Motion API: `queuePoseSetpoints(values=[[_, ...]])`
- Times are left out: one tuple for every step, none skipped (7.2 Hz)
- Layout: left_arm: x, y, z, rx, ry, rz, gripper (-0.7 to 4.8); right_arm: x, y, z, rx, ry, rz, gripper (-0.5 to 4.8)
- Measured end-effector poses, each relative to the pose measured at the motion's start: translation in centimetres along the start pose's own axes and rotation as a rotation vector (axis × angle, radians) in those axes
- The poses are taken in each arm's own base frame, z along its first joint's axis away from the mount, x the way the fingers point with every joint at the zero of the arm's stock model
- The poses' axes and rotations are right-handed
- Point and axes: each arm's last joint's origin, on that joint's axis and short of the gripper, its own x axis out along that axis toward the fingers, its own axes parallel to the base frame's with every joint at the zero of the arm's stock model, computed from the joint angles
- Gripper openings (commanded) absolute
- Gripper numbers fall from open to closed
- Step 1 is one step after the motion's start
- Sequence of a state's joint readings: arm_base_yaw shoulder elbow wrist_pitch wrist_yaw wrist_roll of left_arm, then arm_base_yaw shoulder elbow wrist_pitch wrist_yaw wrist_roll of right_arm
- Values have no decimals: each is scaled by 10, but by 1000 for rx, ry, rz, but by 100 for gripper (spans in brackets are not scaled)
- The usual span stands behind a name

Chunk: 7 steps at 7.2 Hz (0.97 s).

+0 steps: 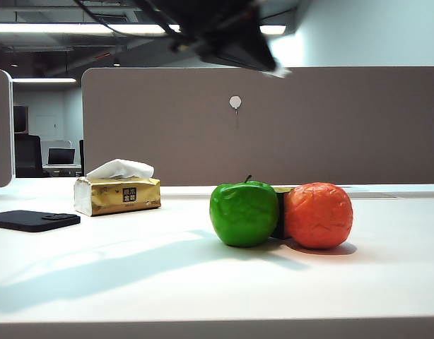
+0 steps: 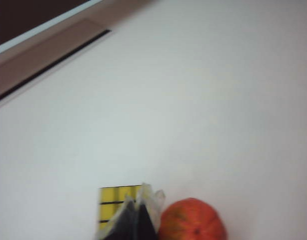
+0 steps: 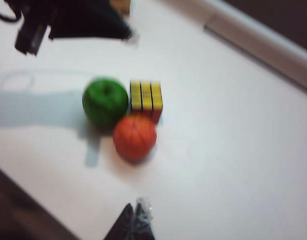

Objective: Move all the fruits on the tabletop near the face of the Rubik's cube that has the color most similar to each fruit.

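On the white tabletop (image 1: 132, 282) the green apple (image 1: 244, 214) and the wrinkled orange (image 1: 318, 215) sit on either side of the Rubik's cube (image 1: 280, 212), which is almost hidden between them. In the right wrist view the apple (image 3: 105, 101) and orange (image 3: 134, 137) both touch the cube (image 3: 146, 97), which shows a yellow top and a strip of red beside the orange. My left gripper (image 2: 138, 205) is shut and empty, up above the cube (image 2: 116, 202) and orange (image 2: 192, 220). My right gripper (image 3: 136, 210) is shut and empty too, high over bare table away from the fruits.
A gold tissue box (image 1: 118, 194) stands at the back left, with a flat black object (image 1: 33, 220) further left. A grey partition (image 1: 273, 127) closes the far edge. A blurred dark arm (image 1: 224, 32) hangs overhead.
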State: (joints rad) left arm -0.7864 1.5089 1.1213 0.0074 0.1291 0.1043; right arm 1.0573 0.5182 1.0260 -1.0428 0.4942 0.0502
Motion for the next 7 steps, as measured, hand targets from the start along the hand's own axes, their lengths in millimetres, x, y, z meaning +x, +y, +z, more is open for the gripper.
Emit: queuePoseSetpoints(values=[[-5,4,2,-4,-6,14,-5,-4,-2,2,6,-46,2,-1],[-11,9,5,-9,-16,32,-5,-7,-4,3,13,-83,2,-1],[-21,16,9,-15,-29,56,-5,-13,-7,4,30,-146,3,-1],[-36,25,15,-22,-55,89,-5,-22,-12,5,66,-227,4,-1],[-73,43,27,-35,-114,170,-5,-40,-21,0,106,-344,6,-1],[-91,46,29,-28,-105,195,-5,-46,-24,-4,106,-370,28,-1],[-116,53,25,-37,-52,214,-5,-51,-28,-8,7,-393,-11,-1]])
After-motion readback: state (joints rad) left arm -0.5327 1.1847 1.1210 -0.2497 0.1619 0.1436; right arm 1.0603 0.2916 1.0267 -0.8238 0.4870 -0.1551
